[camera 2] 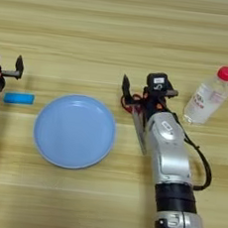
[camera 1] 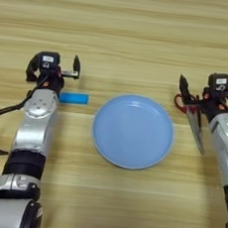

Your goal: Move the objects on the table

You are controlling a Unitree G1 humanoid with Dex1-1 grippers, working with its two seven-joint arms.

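A small flat bright-blue block [camera 1: 74, 98] lies on the table [camera 1: 124, 32], just left of a large round light-blue plate [camera 1: 133, 131]. My left gripper [camera 1: 53, 69] hovers just behind the block and a little to its left, open and holding nothing. Red-handled scissors [camera 2: 128, 103] lie right of the plate, their silver blades [camera 1: 198, 132] pointing toward the near edge. My right gripper [camera 2: 148, 92] stands open over the scissors' handles, with one black finger [camera 2: 125, 87] just behind the red loops. Whether it touches them I cannot tell.
A clear plastic bottle with a red cap [camera 2: 208, 96] stands right of my right arm, close to the wrist. The plate sits between the two arms. Bare wood stretches across the far half of the table.
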